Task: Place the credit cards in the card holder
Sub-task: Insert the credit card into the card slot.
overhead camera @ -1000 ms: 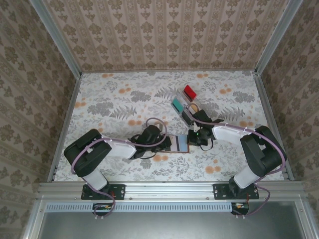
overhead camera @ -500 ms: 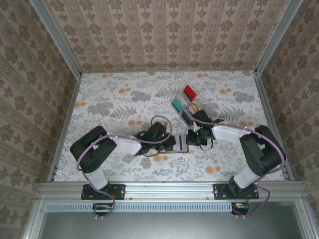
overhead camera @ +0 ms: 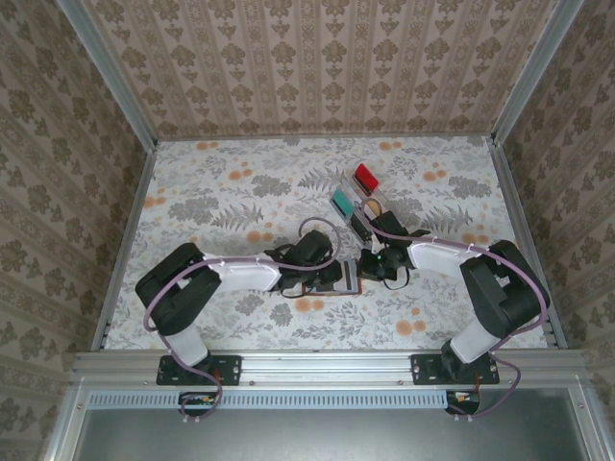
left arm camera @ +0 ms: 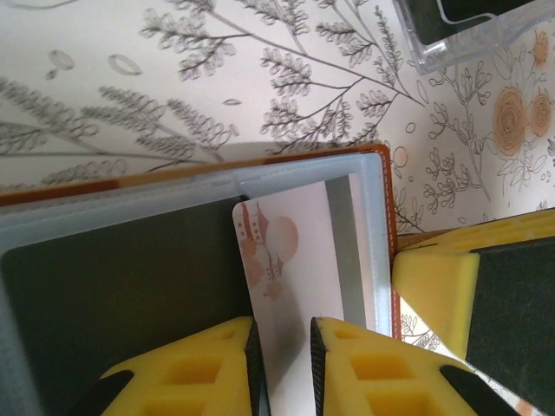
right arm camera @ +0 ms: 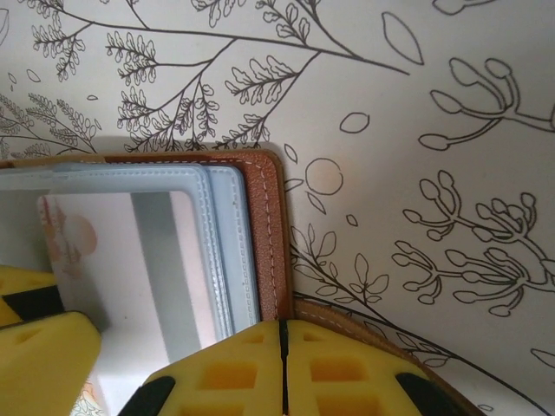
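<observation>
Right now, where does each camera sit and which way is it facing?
Top external: fixed above and behind the arms, looking down on the table; both arms and their bases show, left gripper and right gripper meeting at the card holder.
Left wrist: on the left arm, looking along its slightly parted yellow fingers at a pale card in the card holder.
Right wrist: on the right arm, looking past its closed yellow fingers at the card holder's brown edge.
Both wrist views share the pale card and card holder.
</observation>
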### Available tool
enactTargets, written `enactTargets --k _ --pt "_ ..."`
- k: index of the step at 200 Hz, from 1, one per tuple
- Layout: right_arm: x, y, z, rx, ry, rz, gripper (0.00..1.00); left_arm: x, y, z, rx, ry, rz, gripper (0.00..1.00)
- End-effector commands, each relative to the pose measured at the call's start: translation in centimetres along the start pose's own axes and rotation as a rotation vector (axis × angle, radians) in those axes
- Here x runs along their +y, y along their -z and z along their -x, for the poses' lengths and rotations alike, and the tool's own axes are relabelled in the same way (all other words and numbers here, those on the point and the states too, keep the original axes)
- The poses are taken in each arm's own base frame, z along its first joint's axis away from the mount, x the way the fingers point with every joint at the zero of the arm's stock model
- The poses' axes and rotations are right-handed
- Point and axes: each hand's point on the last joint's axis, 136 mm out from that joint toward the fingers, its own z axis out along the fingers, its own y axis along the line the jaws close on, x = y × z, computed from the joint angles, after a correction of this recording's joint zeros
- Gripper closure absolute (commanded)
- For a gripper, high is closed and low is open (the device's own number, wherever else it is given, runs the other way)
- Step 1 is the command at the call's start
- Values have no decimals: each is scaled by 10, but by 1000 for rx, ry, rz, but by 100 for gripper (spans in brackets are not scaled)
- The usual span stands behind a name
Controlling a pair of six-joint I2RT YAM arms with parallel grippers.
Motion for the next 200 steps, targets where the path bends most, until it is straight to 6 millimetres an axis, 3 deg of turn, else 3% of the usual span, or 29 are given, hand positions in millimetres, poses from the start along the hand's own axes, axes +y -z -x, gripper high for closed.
enactTargets --k 1,29,43,69,85,138,200 --pt "-19 -13 -23 83 -32 -60 92 -1 -11 -17 86 -66 34 74" --pt "-21 -10 -21 70 -35 -75 92 3 -11 -20 97 -64 71 67" --pt "-20 -7 -19 57 -35 -81 91 6 -3 -16 66 -58 89 63" --pt "-17 0 -14 34 -29 -80 89 12 17 -7 10 -68 129 45" --pt "-18 2 -12 31 -20 -98 89 19 27 -3 -13 -73 161 41" --pt "-18 1 -11 33 -23 -99 88 38 30 -5 -9 -40 187 39" --pt "4 35 5 -62 11 -57 84 28 40 4 -50 -63 179 40"
